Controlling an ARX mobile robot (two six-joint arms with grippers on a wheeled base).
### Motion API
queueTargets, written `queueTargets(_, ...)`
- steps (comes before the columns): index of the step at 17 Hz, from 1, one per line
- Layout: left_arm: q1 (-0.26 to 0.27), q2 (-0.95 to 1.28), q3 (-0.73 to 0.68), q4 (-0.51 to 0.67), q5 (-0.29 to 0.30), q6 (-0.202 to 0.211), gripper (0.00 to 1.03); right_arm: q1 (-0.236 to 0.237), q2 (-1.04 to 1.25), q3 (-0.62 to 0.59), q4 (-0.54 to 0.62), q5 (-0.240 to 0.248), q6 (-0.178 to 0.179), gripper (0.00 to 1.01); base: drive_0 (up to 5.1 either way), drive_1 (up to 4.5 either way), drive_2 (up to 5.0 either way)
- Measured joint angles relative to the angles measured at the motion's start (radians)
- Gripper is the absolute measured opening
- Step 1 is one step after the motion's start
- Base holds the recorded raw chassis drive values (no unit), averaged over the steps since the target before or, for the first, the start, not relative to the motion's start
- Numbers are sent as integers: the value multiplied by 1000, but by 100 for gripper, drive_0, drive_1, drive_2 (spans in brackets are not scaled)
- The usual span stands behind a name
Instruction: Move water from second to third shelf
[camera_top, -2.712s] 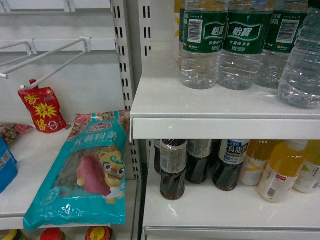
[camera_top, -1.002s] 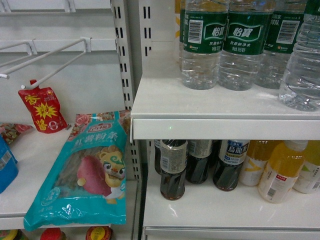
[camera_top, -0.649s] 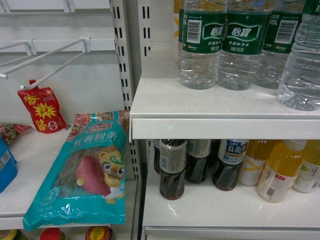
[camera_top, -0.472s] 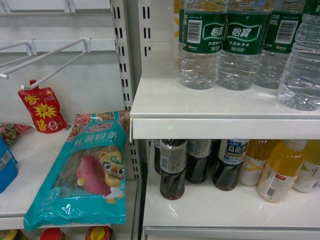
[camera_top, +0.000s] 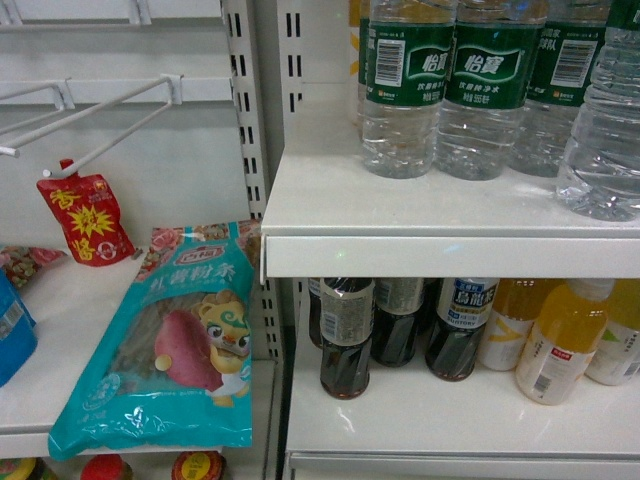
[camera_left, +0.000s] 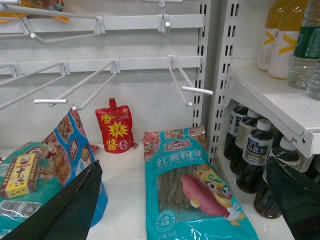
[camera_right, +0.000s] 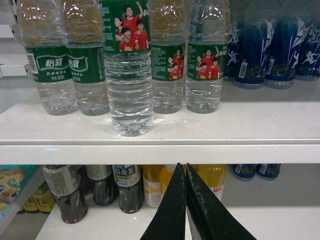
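Clear ribbed plastic water (camera_right: 127, 75); glossy shelf (camera_right: 160, 131)

Water bottle (camera_right: 131, 75) cap: cut by the top edge (wrist view).
My left gripper (camera_left: 180, 200) fingertips: in the left wrist view.
Oolong tea bottles (camera_top: 345, 335) caps: behind the shelf lip (camera_top: 450, 256).

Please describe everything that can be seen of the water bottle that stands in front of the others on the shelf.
The water bottle is clear ribbed plastic, filled with water, with a green label showing red-shirted figures. Its cap is out of view. It stands upright on the white shelf, nearer the edge than the row of similar bottles behind it. Whether it touches them cannot be told. No gripper touches it; the right gripper is below, shut.
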Motion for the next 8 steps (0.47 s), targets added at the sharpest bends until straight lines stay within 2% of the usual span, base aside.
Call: queueTargets(8,0,0,0,0,0,0,98,0,-60,-61,7,0,0,2,0,0,0)
